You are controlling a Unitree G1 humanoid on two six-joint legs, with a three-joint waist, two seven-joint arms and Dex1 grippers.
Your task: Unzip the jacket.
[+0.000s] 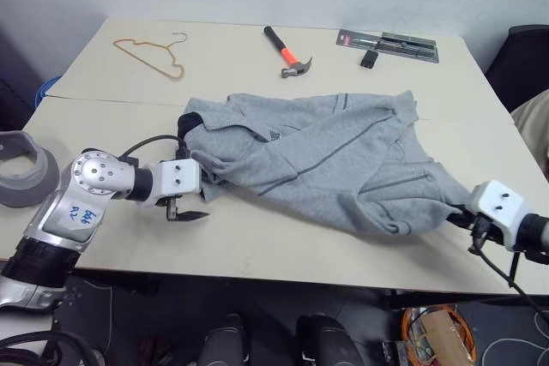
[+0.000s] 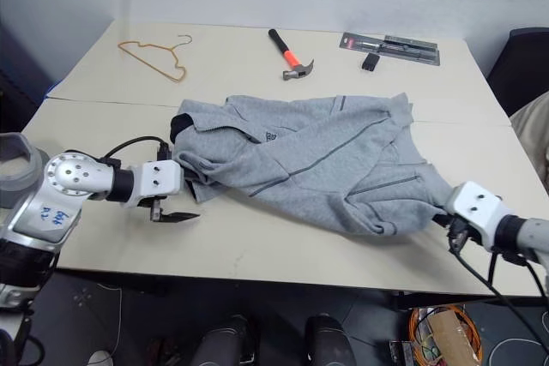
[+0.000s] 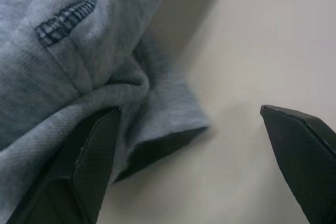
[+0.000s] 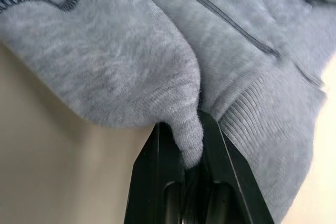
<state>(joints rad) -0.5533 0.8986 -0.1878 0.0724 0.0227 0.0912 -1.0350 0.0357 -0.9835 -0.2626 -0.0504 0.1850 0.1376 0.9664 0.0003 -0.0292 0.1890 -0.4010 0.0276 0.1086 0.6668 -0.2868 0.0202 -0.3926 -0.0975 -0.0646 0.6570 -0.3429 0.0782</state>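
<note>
Jacket: I see the light-grey fleece zip jacket (image 1: 317, 160) with darker grey seam lines lying crumpled in the middle of the pale beige surface (image 1: 257, 246), spread from centre towards my right.
Zip: a dark zip line runs across the fabric in the right wrist view; I cannot tell from the head views how far it is open.
Left gripper (image 1: 189, 212): fingers released and wide apart, low over the surface just beside the jacket's near-left edge.
Right gripper (image 4: 184, 156): fingers clenched on a pinched fold of the jacket beside its ribbed hem, at the garment's near-right corner.
Left wrist view adds: one black finger (image 3: 84, 166) sits against a folded grey edge; the other (image 3: 304, 150) is over bare surface. A dark stitched seam end shows on the fabric.
Right wrist view adds: the fold is squeezed between the two fingers, which the head views do not resolve.
Far side of surface: brown wire hanger (image 1: 154, 53), hammer with orange-and-black handle (image 1: 287, 51), flat packaged tool (image 1: 388, 45), all well apart from the jacket.
Containers: grey object (image 1: 21, 169) off the left edge; contents cannot be told.
</note>
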